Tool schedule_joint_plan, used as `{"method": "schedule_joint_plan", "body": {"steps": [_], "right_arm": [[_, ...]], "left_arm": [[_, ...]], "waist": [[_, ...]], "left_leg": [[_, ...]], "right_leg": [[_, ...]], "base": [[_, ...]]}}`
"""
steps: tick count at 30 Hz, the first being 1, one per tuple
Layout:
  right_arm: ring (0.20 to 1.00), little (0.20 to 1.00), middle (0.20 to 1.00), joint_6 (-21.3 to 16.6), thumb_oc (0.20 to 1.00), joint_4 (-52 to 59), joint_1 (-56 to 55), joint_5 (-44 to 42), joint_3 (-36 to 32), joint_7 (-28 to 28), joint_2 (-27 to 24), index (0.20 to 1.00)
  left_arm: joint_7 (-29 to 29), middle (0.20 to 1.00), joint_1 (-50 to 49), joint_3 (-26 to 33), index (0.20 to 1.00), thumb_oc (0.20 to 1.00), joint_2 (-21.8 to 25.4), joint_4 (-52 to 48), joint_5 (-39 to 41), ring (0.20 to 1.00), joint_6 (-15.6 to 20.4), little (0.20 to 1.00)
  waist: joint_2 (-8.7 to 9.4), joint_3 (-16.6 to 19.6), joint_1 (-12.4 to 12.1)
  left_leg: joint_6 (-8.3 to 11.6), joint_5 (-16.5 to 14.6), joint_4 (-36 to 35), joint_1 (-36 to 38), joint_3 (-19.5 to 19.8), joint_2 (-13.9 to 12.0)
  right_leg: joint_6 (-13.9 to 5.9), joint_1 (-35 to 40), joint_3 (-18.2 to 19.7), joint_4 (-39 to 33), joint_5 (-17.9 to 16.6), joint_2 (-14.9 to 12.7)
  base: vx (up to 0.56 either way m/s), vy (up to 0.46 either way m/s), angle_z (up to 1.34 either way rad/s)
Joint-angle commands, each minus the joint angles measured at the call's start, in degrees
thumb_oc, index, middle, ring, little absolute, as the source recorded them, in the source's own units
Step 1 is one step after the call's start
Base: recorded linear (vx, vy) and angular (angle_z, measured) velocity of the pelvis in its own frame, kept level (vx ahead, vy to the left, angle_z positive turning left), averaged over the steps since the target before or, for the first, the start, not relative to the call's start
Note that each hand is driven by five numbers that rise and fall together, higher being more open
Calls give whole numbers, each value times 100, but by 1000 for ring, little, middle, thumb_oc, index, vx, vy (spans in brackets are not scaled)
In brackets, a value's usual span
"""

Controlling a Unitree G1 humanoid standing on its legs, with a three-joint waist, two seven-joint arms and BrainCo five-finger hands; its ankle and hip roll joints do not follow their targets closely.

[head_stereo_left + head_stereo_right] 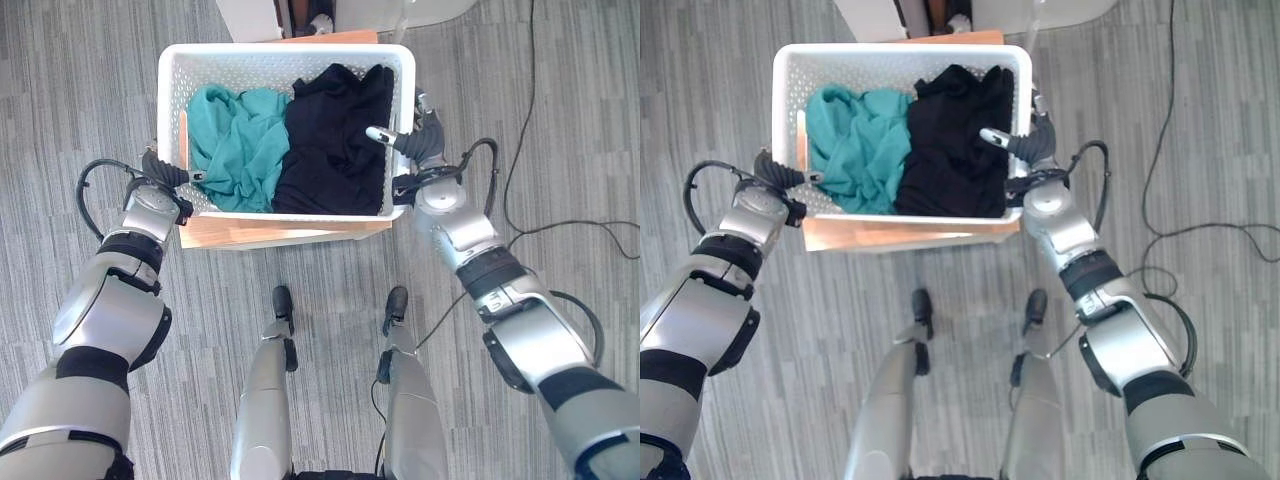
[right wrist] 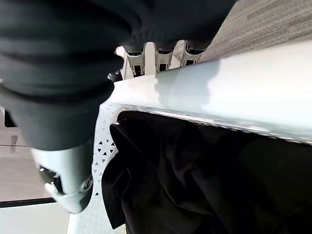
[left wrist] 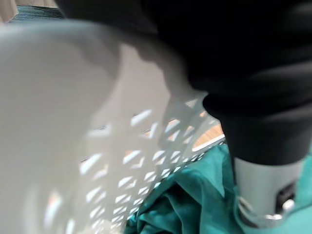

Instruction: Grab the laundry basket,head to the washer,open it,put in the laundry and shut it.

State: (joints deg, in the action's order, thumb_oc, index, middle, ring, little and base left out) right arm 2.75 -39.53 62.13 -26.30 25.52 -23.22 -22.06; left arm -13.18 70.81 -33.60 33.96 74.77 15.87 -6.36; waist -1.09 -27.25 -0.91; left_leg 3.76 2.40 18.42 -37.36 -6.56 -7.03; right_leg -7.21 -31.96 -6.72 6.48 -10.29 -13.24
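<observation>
Your left robot hand (image 1: 165,172) and right robot hand (image 1: 415,140) are each open around a side rim of the white laundry basket (image 1: 285,60), mid-frame; the wrist views show teal cloth (image 3: 195,204) and black cloth (image 2: 204,185) inside.

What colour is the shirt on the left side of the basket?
Teal green. The teal garment lies in the white basket; the left eye view shows it best.

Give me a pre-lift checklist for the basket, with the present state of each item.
1. Left robot hand at the basket left rim, thumb inside: ok.
2. Right robot hand on the right rim, thumb inside, fingers outside: ok.
3. Left fingers curled under the rim: cannot tell.
4. Teal cloth and black cloth fully inside: ok.
5. Basket resting level on the wooden board: ok.
</observation>
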Motion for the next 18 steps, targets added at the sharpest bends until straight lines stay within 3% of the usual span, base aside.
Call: {"method": "schedule_joint_plan", "body": {"steps": [1, 2, 3, 4, 6, 7, 8, 9, 18], "right_arm": [[1000, 1000, 1000, -277, 1000, 172, -33, -219, 47, 107, -104, 1000], [1000, 1000, 1000, -286, 1000, 210, -76, -272, 60, 143, -105, 1000], [1000, 1000, 1000, -284, 1000, 208, -80, -273, 61, 144, -102, 1000], [1000, 1000, 1000, -348, 1000, 224, -121, -493, 81, 191, -108, 1000], [1000, 1000, 1000, -380, 1000, 235, -144, -570, 90, 211, -116, 1000], [520, 520, 520, -406, 520, 230, -167, -645, 124, 290, -145, 520], [391, 391, 391, -404, 391, 227, -169, -646, 127, 291, -141, 391], [200, 200, 200, -346, 200, 230, -154, -627, 186, 351, -192, 200], [200, 200, 200, -242, 200, 389, -207, -486, 420, 671, -394, 200]], "left_arm": [[11, 768, -83, -215, 768, 768, -186, 100, -46, 768, 121, 768], [14, 473, -59, -256, 473, 473, -180, 44, -110, 473, 134, 473], [16, 473, -63, -257, 473, 473, -180, 45, -110, 473, 132, 473], [-31, 200, -21, -273, 200, 200, -182, -1, -149, 200, 156, 200], [-43, 200, -17, -301, 200, 200, -195, -46, -197, 200, 175, 200], [-50, 200, -1, -365, 200, 200, -211, -155, -290, 200, 185, 200], [-48, 200, -6, -366, 200, 200, -212, -153, -290, 200, 184, 200], [-5, 200, -23, -472, 200, 200, -187, -314, -453, 200, 172, 200], [75, 200, 7, -592, 200, 200, -10, -449, -774, 200, 157, 200]], "waist": [[-104, 156, -60], [-106, 145, -65], [-114, 182, -77], [-100, 142, -72], [-104, 175, -82], [-92, 130, -76], [-101, 165, -87], [-99, 159, -99], [-76, 135, -94]], "left_leg": [[220, -275, 0, -201, 514, -136], [221, -281, 6, -212, 513, -135], [260, -452, 14, -147, 544, -156], [223, -276, 5, -227, 515, -130], [259, -447, 12, -165, 547, -149], [214, -272, 4, -248, 522, -126], [254, -445, 13, -182, 552, -148], [251, -449, 31, -198, 550, -143], [234, -473, 59, -252, 549, -136]], "right_leg": [[-221, 94, 234, 432, 615, -270], [-221, 89, 241, 428, 616, -267], [-251, 145, 258, 445, 752, -244], [-223, 79, 245, 414, 601, -273], [-254, 124, 257, 429, 731, -254], [-226, 60, 240, 408, 593, -283], [-256, 118, 255, 426, 729, -259], [-257, 102, 260, 433, 718, -268], [-269, 24, 290, 438, 690, -279]], "base": [[0, 0, 0], [0, 0, 0], [0, 0, 0], [8, 1, 3], [0, 0, 0], [93, -9, 1], [0, 0, 0], [98, -12, 4], [2, 1, 1]]}}
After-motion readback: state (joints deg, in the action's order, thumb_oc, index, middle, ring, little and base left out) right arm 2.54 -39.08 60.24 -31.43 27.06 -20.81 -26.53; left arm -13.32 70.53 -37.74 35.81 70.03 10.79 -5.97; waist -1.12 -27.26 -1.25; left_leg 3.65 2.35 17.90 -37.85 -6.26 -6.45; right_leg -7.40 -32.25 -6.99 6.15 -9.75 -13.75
